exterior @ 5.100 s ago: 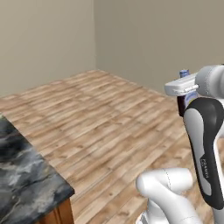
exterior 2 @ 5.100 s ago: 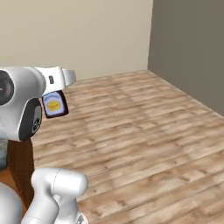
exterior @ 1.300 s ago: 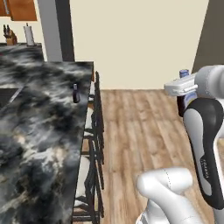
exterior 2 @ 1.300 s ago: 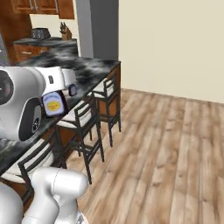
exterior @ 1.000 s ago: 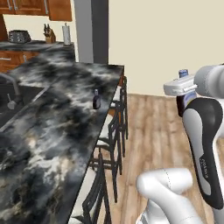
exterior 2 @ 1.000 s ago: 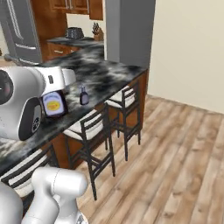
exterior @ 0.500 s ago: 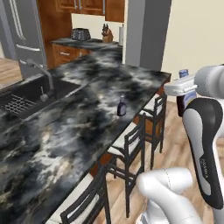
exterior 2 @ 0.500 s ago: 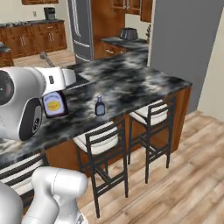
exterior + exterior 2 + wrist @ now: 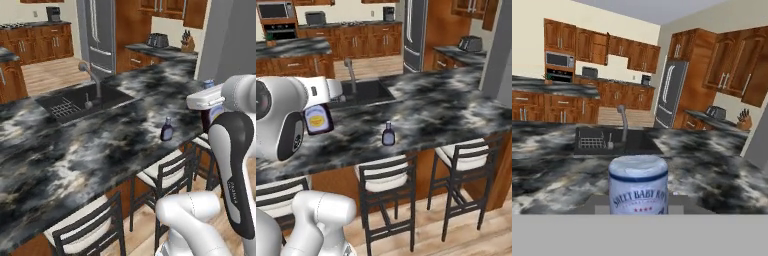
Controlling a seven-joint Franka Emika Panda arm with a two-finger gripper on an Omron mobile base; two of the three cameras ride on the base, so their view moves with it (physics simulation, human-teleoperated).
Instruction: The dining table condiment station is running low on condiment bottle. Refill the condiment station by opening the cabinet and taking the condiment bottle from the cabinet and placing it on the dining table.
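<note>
**Desk:** Where's the bottle relative to the claw?

**Operator:** From my seat, the condiment bottle (image 9: 638, 185) sits dead centre at the bottom of the hand view, blue cap toward the lens and pale label below it, right in the gripper (image 9: 638, 200). In the left base view the bottle (image 9: 209, 111) pokes out at the right edge of the frame, blue cap up, against the white hand. In the right base view its labelled body (image 9: 318, 119) hangs at mid-left, under the hand.

**Desk:** And the claw itself?

**Operator:** Nearly closed, clamped on the bottle. I can't see the finger tips themselves; the bottle and the hand cover them. The bottle touches nothing but the hand and is held clear above the stone.

**Desk:** What lies beyond it?

**Operator:** Nearest, black stools (image 9: 383, 192) tucked under the edge of the dining table (image 9: 446, 112), whose marbled top runs across the middle of both base views. A second small dark bottle (image 9: 388, 134) stands upright near the table's front edge, centre frame on the right base view, well apart from the one I hold. Farther back, the inset black sink (image 9: 82, 102) with its tall tap (image 9: 90, 75). Beyond that, a steel fridge (image 9: 668, 95), and wooden wall cabinets (image 9: 732, 62) in the upper right of the hand view.
</note>
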